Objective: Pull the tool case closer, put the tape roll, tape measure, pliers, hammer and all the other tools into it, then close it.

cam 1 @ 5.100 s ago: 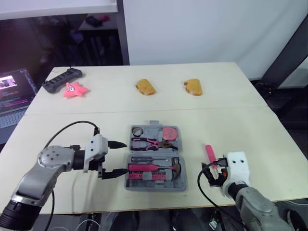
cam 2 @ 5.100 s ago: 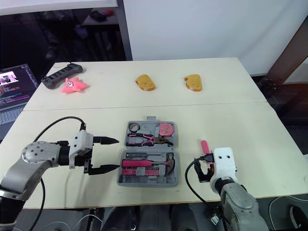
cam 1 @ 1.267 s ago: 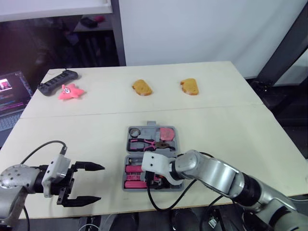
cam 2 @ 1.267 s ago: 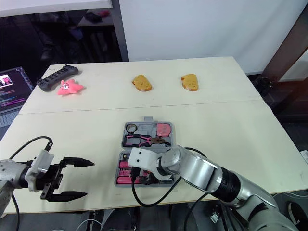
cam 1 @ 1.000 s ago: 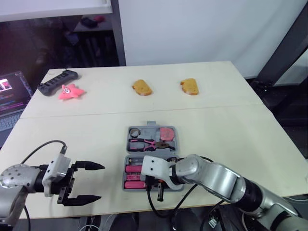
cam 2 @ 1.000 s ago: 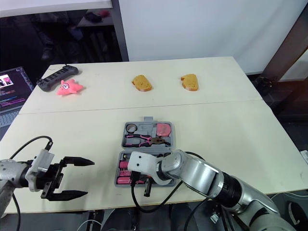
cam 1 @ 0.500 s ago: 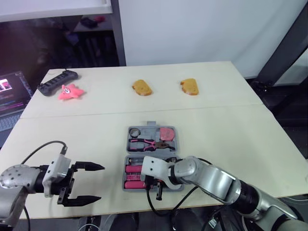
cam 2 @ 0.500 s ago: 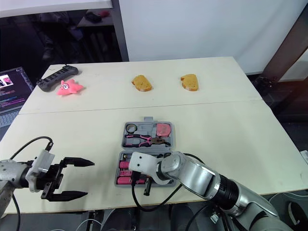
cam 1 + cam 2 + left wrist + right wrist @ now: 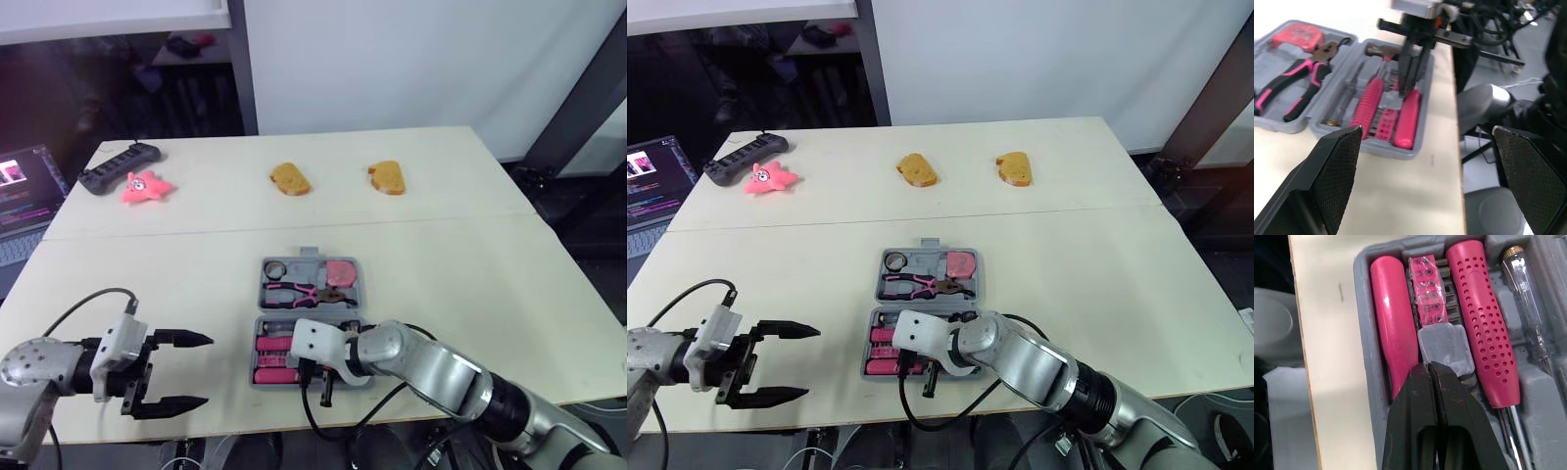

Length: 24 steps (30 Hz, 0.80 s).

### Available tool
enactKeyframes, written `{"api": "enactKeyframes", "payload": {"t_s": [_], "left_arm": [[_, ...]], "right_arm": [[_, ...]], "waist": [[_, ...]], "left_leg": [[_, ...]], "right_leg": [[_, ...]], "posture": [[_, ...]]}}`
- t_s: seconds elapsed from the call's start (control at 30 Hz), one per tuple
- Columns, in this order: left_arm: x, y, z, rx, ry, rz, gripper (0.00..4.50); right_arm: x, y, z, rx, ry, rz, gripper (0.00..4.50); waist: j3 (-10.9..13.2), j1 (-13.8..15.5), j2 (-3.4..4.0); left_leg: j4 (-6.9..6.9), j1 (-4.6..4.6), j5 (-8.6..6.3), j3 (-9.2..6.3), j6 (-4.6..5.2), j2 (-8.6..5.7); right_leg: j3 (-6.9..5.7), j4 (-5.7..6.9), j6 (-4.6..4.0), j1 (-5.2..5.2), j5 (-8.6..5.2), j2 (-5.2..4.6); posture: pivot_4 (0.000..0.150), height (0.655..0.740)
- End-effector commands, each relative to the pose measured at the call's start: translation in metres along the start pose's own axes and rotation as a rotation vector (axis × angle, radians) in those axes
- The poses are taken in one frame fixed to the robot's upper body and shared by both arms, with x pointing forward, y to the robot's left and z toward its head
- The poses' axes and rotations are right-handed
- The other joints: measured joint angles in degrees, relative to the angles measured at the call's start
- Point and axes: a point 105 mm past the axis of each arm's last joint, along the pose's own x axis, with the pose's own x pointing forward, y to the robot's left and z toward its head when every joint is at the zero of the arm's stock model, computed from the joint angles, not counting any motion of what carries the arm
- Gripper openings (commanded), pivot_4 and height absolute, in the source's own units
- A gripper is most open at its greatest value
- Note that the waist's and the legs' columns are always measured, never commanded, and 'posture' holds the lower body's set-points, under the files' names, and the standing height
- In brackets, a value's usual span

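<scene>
**Q:** Entry one. Where is the case?

**A:** The open grey plastic tool case lies flat at the centre of the pale table, a little toward 6 o'clock. In the far half, the small ring-shaped tape roll sits at 10 o'clock and the pink tape measure at 2 o'clock. The pink-handled pliers lie across below them. In the near half, counting from the 6 o'clock edge, are a smooth pink tool handle, a pink strip of bits, the hammer with a dotted pink grip, and a clear-handled screwdriver.

**Q:** Your right pincer?

**A:** My right pincer has its fingers pressed together with nothing between them. The tips are over the near half, at the grey block ending the bit strip. Whether they touch it, I cannot tell.

**Q:** And the left?

**A:** My left pincer is spread wide and empty. It is over the table at 8 o'clock from the case, well apart from it.
</scene>
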Motion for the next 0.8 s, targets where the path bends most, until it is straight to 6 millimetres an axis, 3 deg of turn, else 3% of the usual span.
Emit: {"api": "enactKeyframes", "payload": {"t_s": [0.03, 0.1, 0.2, 0.3, 0.4, 0.43, 0.63, 0.8], "left_arm": [[0.007, 0.011, 0.001, -0.069, 0.025, 0.091, 4.50], [0.006, 0.021, -0.009, -0.096, 0.108, 0.195, 4.50], [0.010, 0.035, -0.012, -0.118, 0.116, 0.279, 4.50], [0.014, 0.068, -0.015, -0.163, 0.112, 0.449, 4.50], [0.030, 0.093, -0.019, -0.132, 0.121, 0.537, 3.72], [0.039, 0.094, -0.019, -0.134, 0.112, 0.523, 3.23], [0.069, 0.100, -0.028, -0.134, 0.128, 0.477, 0.06], [0.085, 0.096, -0.046, -0.150, 0.216, 0.403, 0.06]], "right_arm": [[-0.027, -0.004, 0.036, -0.038, -0.215, -0.016, 0.05], [-0.041, -0.013, 0.037, -0.031, -0.238, -0.056, 0.05], [-0.078, -0.033, 0.037, 0.041, -0.301, -0.137, 0.05], [-0.104, -0.058, 0.014, 0.149, -0.281, -0.273, 0.05], [-0.111, -0.083, -0.053, 0.240, -0.048, -0.432, 0.00], [-0.111, -0.087, -0.068, 0.260, 0.003, -0.463, 0.00], [-0.101, -0.089, -0.088, 0.299, 0.054, -0.488, 0.00], [-0.084, -0.084, -0.104, 0.307, 0.145, -0.454, 0.00]], "waist": [[0.0, 0.0, -0.01], [0.0, 0.0, -0.01], [0.0, 0.2, -0.03], [0.1, 1.6, -0.03], [0.0, 2.2, -0.14], [0.0, 2.1, -0.18], [0.1, 0.9, -0.16], [0.1, 1.5, -0.16]], "left_leg": [[0.00, -0.02, 0.00, 0.00, 0.00, 0.00], [0.00, -0.02, 0.00, 0.00, 0.00, 0.00], [0.00, -0.01, 0.00, 0.00, 0.00, -0.02], [0.00, -0.02, 0.00, -0.01, 0.00, -0.05], [0.04, 0.01, 0.00, 0.02, 0.00, -0.10], [0.04, 0.00, 0.00, 0.02, 0.00, -0.13], [0.01, -0.02, 0.00, 0.18, 0.00, -0.06], [0.02, -0.03, 0.00, 0.19, 0.00, -0.08]], "right_leg": [[0.00, 0.01, 0.04, -0.02, 0.02, 0.00], [0.01, 0.01, 0.06, -0.01, 0.03, 0.00], [0.01, 0.00, 0.06, 0.00, 0.03, 0.00], [-0.04, -0.03, 0.07, 0.07, 0.03, 0.00], [-0.14, -0.05, 0.07, 0.19, 0.03, 0.02], [-0.14, -0.07, 0.07, 0.20, 0.03, -0.01], [0.11, 0.04, 0.08, -0.05, 0.04, 0.05], [0.07, 0.02, 0.07, 0.01, 0.04, 0.04]], "posture": [[0.150, 0.7400], [0.150, 0.7400], [0.150, 0.7400], [0.150, 0.7400], [0.150, 0.7400], [0.150, 0.7400], [0.150, 0.7400], [0.150, 0.7400]]}}
